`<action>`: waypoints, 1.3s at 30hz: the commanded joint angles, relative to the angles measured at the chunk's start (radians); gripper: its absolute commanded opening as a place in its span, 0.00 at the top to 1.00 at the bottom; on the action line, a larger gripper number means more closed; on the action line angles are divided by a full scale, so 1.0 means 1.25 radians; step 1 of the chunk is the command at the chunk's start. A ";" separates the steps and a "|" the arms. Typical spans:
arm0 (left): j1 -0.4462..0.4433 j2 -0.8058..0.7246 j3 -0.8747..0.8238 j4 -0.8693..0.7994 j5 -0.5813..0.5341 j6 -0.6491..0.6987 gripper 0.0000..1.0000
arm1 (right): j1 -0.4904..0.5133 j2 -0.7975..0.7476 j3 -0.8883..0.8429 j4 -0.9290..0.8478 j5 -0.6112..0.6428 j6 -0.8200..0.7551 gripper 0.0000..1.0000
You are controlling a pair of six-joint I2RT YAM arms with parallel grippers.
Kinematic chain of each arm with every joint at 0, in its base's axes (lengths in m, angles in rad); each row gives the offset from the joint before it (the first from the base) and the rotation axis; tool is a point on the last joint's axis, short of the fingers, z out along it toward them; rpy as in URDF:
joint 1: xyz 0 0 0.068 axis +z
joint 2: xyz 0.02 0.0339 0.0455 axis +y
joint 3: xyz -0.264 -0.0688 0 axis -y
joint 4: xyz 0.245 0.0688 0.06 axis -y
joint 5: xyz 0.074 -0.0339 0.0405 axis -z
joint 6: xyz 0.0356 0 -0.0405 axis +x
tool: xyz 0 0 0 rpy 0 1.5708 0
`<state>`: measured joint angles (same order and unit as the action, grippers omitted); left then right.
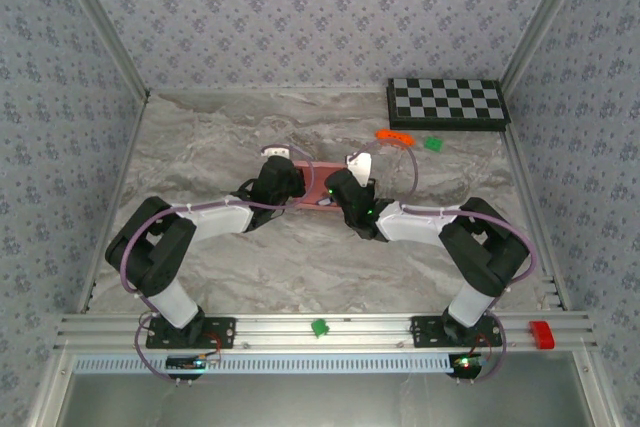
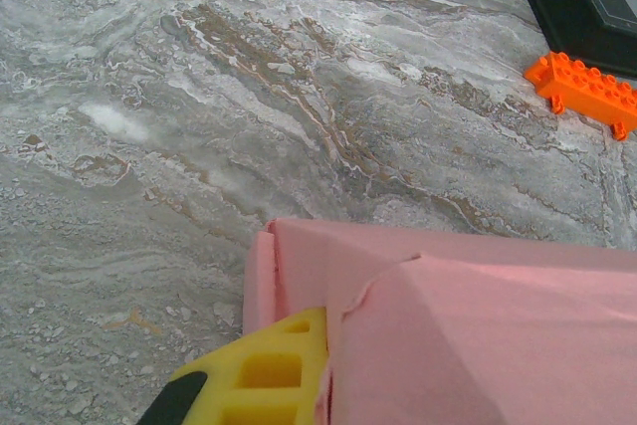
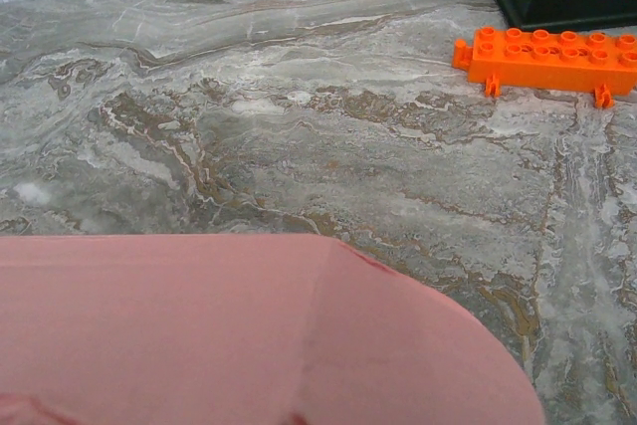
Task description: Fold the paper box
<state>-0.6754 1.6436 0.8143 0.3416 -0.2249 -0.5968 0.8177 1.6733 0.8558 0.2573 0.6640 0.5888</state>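
The salmon-pink thin-card paper box [image 1: 316, 179] lies mid-table, long axis nine to three o'clock, with the left gripper [image 1: 288, 187] and right gripper [image 1: 338, 193], equally near, pinched shut on its opposite ends.

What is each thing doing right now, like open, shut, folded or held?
Box, partly folded, pinched from both sides.
Left fingers, shut on the box.
Right fingers, shut on the box.
Chessboard, lying flat, untouched.
Orange brick, studs up, lying loose.
Green brick, lying loose.
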 commanded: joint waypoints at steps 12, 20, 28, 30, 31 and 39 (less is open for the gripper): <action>-0.006 0.000 -0.020 -0.033 0.030 -0.031 1.00 | 0.011 0.016 -0.016 -0.028 -0.032 0.060 1.00; -0.009 -0.001 -0.037 -0.019 0.032 -0.038 1.00 | 0.025 0.021 -0.016 -0.034 -0.015 0.059 1.00; -0.014 -0.010 -0.057 -0.007 0.028 -0.039 1.00 | 0.055 0.019 -0.020 -0.052 0.035 0.044 1.00; -0.015 -0.012 -0.059 -0.005 0.027 -0.039 1.00 | 0.065 0.021 -0.020 -0.055 0.050 0.040 1.00; -0.016 -0.014 -0.059 -0.007 0.026 -0.038 0.99 | 0.068 0.021 -0.019 -0.056 0.059 0.038 1.00; -0.021 -0.035 -0.076 0.002 0.016 -0.034 0.92 | 0.101 0.015 -0.013 -0.079 0.127 0.010 0.98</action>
<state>-0.6838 1.6165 0.7429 0.3870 -0.2291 -0.6231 0.9226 1.6783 0.8417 0.1951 0.7872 0.6209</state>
